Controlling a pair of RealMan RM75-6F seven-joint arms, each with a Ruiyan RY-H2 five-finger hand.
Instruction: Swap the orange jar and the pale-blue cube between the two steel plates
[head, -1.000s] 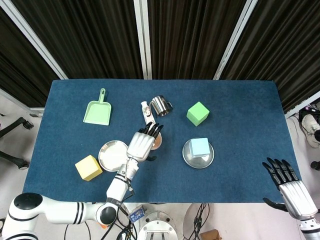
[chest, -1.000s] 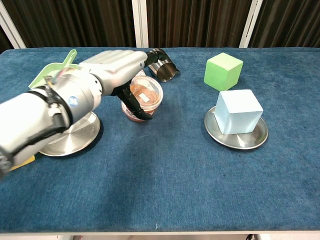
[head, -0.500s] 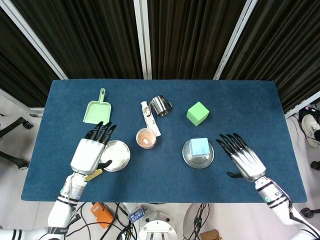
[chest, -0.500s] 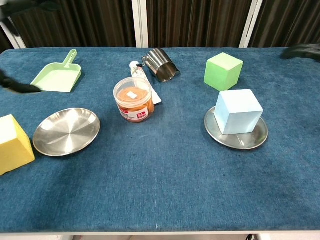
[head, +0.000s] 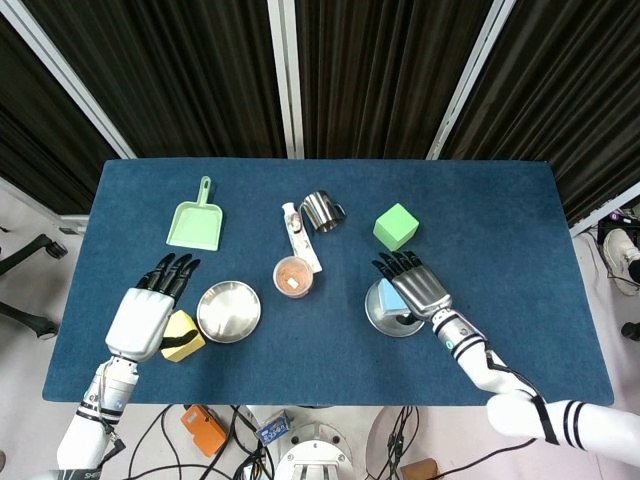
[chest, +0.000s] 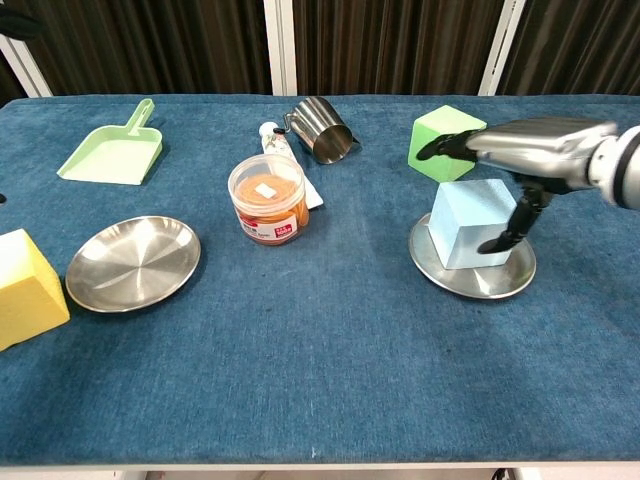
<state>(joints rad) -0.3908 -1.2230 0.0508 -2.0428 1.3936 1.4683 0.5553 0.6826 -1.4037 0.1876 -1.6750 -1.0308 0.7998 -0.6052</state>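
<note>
Right hand (chest: 530, 160) poised over pale-blue cube (chest: 474, 222), fingers spread, thumb down its right face; grasp not yet closed.

Cube sitting on right steel plate (chest: 440, 268); orange jar (chest: 266, 198) parked on cloth between the plates, left steel plate (chest: 133, 262) bare, presumably freed for the cube; left hand (head: 148, 312) open at table edge, holding nothing, partly hiding yellow cube (head: 186, 334); contact under right palm hard to tell.

The head view looks straight down on the whole blue-clothed counter (head: 500, 210); the chest view faces its far edge, low and close.
</note>
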